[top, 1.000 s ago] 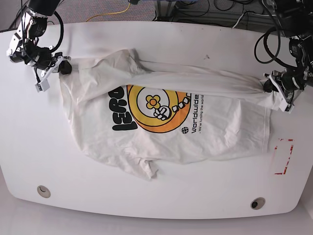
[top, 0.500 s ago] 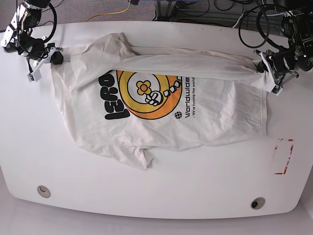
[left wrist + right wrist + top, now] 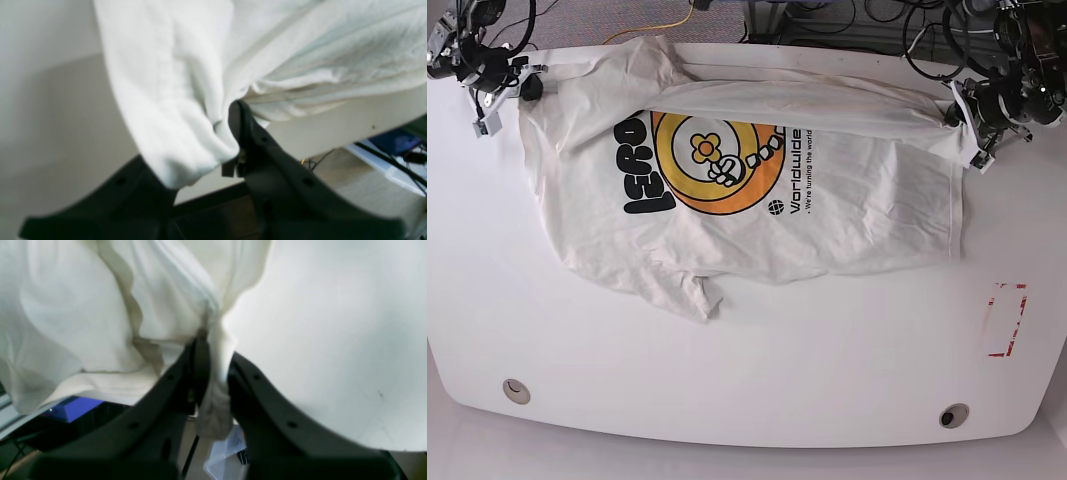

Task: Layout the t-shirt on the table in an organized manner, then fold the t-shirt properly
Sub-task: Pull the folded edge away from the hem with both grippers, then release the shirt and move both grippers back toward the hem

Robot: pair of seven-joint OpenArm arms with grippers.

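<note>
T-shirt (image 3: 757, 190) hangs stretched between left claw (image 3: 962, 128) and right claw (image 3: 519, 85), each clamped on bunched fabric.

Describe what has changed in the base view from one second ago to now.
Both grippers, the left gripper and the right gripper, have pulled the t-shirt toward the far edge of the table, and it now lies further toward that view's left. Its upper edge stays stretched between them. Both grips remain shut on the cloth; nothing was let go. The red tape marks have not moved.
</note>
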